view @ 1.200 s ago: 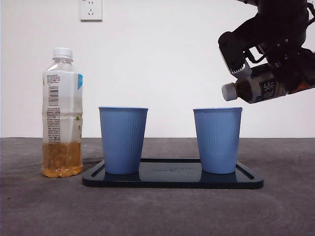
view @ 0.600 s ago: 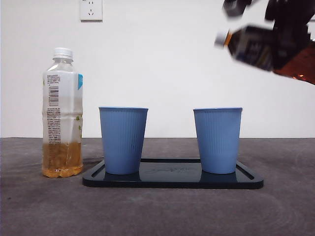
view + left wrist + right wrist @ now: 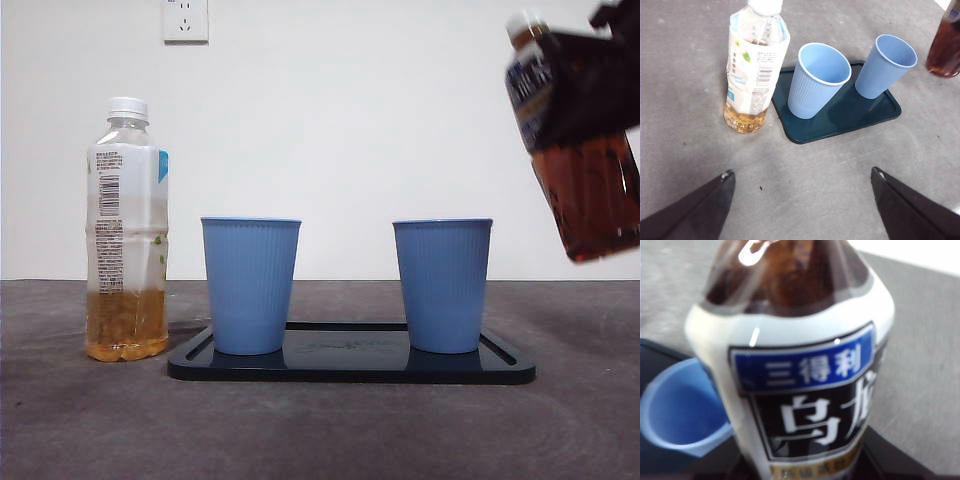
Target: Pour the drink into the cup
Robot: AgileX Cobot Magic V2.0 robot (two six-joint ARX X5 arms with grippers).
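Tabletop: tray carries two blue cups. Dark tea bottle, tipped over right cup a second ago, now near-upright, clear of it; pour apparently finished. Right hand clamps bottle; left hand spread, idle

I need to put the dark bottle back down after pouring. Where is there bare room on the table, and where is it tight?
Bare tabletop lies right of the tray, under the dark bottle held in the right end effector, and in front of the tray. It is tight between the pale bottle and the nearer blue cup.
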